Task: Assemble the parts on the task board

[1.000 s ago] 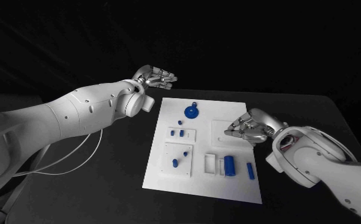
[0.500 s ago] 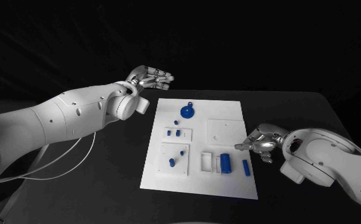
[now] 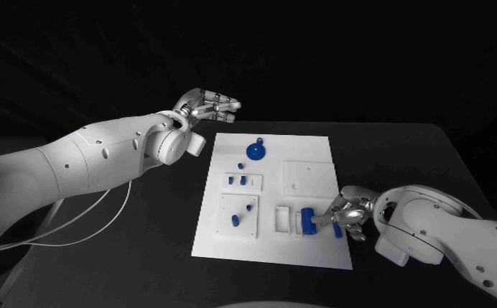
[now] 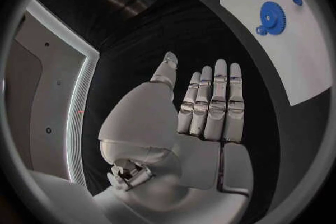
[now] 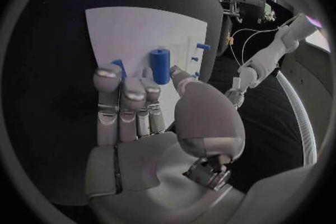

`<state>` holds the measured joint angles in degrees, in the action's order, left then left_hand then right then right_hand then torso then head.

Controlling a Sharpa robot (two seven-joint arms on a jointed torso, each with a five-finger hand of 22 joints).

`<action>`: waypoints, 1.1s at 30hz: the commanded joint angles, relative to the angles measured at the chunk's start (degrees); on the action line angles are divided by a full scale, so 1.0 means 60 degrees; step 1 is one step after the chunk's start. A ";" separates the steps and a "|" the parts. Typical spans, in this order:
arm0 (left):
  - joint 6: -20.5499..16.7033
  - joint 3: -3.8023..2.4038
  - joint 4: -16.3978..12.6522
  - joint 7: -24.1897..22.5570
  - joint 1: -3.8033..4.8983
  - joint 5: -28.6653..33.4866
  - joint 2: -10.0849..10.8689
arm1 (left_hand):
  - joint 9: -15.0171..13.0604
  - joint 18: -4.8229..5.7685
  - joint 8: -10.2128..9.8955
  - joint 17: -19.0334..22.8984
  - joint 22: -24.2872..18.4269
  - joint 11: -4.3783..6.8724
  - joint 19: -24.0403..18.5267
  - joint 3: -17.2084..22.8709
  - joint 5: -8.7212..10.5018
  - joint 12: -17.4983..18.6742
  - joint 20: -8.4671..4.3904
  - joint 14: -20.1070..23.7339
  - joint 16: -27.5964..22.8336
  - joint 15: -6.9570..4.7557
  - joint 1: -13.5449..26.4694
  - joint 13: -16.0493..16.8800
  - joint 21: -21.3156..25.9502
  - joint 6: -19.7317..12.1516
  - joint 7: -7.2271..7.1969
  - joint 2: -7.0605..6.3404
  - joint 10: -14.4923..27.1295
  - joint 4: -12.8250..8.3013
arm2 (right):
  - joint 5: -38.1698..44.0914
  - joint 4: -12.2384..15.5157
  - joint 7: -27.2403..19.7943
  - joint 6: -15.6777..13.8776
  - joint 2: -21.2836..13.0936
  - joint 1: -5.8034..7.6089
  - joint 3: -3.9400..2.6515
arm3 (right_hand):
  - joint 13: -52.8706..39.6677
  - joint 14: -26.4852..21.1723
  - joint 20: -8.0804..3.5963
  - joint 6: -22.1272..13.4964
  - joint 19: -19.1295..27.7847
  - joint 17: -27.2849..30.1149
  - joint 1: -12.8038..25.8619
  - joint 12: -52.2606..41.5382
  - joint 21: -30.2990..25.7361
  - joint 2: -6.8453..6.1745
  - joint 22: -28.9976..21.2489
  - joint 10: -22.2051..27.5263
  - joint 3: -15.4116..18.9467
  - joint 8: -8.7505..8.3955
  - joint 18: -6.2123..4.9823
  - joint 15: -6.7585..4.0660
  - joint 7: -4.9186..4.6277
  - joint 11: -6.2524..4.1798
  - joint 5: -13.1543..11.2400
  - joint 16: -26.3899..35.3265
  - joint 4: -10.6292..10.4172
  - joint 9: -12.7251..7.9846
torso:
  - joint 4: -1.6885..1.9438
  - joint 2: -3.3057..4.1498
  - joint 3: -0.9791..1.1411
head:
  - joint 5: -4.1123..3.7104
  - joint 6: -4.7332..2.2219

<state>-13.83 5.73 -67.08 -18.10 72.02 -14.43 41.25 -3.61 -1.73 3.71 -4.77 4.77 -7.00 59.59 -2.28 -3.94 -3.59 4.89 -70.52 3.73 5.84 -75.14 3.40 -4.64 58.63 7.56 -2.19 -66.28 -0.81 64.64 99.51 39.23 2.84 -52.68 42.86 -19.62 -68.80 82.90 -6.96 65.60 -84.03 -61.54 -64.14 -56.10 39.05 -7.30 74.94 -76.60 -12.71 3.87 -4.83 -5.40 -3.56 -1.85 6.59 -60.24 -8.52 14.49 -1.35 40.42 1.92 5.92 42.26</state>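
Black table with the white task board lying flat on it.

You see the black table (image 3: 124, 250) carrying one thing directly: the task board (image 3: 271, 254), a white plate in its middle. It lies between your two hands, its far corner near the raised left hand (image 3: 210, 107), its near right edge just under the right hand (image 3: 350, 215), whose fingers reach over the board's edge. Bare tabletop shows on both sides.
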 commanded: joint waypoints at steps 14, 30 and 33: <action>0.0367 -0.0002 -0.0088 -0.0131 -0.0003 -0.0205 -0.0013 | -0.0002 -0.0006 -0.0019 0.0013 0.0034 -0.0054 0.0096 0.0503 0.0041 0.0035 0.0043 0.0096 -0.0026 0.0028 0.0245 0.0006 -0.0118 -0.0168 0.0040 -0.0749 0.0263 0.0903 | 0.0572 -0.0512 0.0364 -0.0350 0.0715 -0.0004 0.0433 | -0.0085 0.0044 0.0150 -0.0573 -0.0490 -0.0004 -0.0156 0.0068 0.0042 -0.0326 0.0699 -0.0023 0.0760 -0.0043 -0.0047 0.0088 -0.0145 0.0116 0.0056 -0.0020 -0.0329 -0.0448 | -0.0005 0.0019 0.0008 | 0.0064 0.0105; 0.0393 0.0001 -0.0093 -0.0014 -0.0003 -0.0211 -0.0013 | -0.0003 -0.0033 -0.0016 0.0017 0.0035 -0.0071 0.0080 0.0510 0.0028 0.0036 0.0070 0.0165 -0.0019 0.0049 0.0202 0.0007 -0.0121 -0.0167 0.0052 -0.0814 0.0336 0.1087 | 0.0760 -0.0903 0.0396 -0.0551 0.0905 0.0000 0.0651 | -0.0031 0.0043 0.0113 -0.0296 -0.0487 0.0006 -0.0279 0.0151 0.0012 0.0285 0.0704 0.0019 -0.0165 -0.0058 -0.0002 0.0038 -0.0075 0.0077 0.0554 0.0026 0.0606 -0.0674 | -0.0016 0.0012 -0.0006 | 0.0143 0.0157; 0.0398 0.0002 -0.0095 0.0026 -0.0003 -0.0211 -0.0005 | -0.0003 -0.0034 -0.0016 0.0019 0.0035 -0.0078 0.0080 0.0516 0.0035 0.0035 0.0071 0.0179 -0.0026 0.0055 0.0189 0.0006 -0.0122 -0.0158 0.0059 -0.0783 0.0344 0.1092 | 0.0657 -0.0889 0.0390 -0.0776 0.0879 0.0001 0.0664 | -0.0012 0.0048 0.0065 -0.0047 -0.0491 0.0000 -0.0210 0.0176 0.0046 0.0294 0.0716 0.0004 -0.1372 -0.0045 0.0047 -0.0007 -0.0007 -0.0012 0.0539 0.0032 0.1154 -0.0733 | -0.0018 0.0013 -0.0002 | 0.0155 0.0162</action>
<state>-12.23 5.77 -67.48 -18.00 72.00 -15.50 41.26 -3.61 -1.73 3.71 -4.72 4.93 -7.57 59.81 0.78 -4.04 -3.59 5.11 -69.90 3.73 6.04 -74.09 3.40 -5.09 58.03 7.77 -6.55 -64.58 5.48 67.34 95.19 37.92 -0.86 -47.09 43.51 -16.19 -68.92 83.12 -6.54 64.89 -84.03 -61.55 -64.86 -55.20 39.05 -7.03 74.93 -76.62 -15.03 3.24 -4.37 -5.18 -3.78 -1.45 9.54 -60.24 -6.79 42.87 -1.44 40.50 1.88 6.78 43.23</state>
